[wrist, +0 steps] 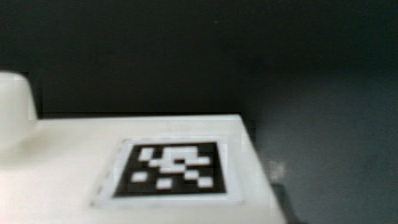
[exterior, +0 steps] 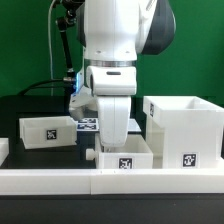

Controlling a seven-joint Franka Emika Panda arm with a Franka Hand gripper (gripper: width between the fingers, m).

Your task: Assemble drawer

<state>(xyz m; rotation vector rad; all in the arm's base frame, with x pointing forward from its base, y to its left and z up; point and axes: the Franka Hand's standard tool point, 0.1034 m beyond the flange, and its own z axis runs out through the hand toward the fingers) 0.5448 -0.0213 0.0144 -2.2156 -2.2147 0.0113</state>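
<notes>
In the exterior view, one small open-top white tray point(exterior: 126, 157) with a tag on its front stands at the front middle, right against the low border wall. My gripper point(exterior: 114, 138) reaches straight down at this tray's back edge; its fingertips are hidden behind the tray wall. A second small tray point(exterior: 48, 130) stands to the exterior view's left. The large boxy housing point(exterior: 184, 133) stands to the right, open side up. The wrist view is blurred and shows a white tagged face point(wrist: 175, 168) on the dark table. No fingers show there.
The low white border wall point(exterior: 60, 178) runs along the front. The marker board point(exterior: 86, 123) lies flat behind the trays. A white rounded shape point(wrist: 11, 105) sits at the edge of the wrist view. Cables hang at the back left.
</notes>
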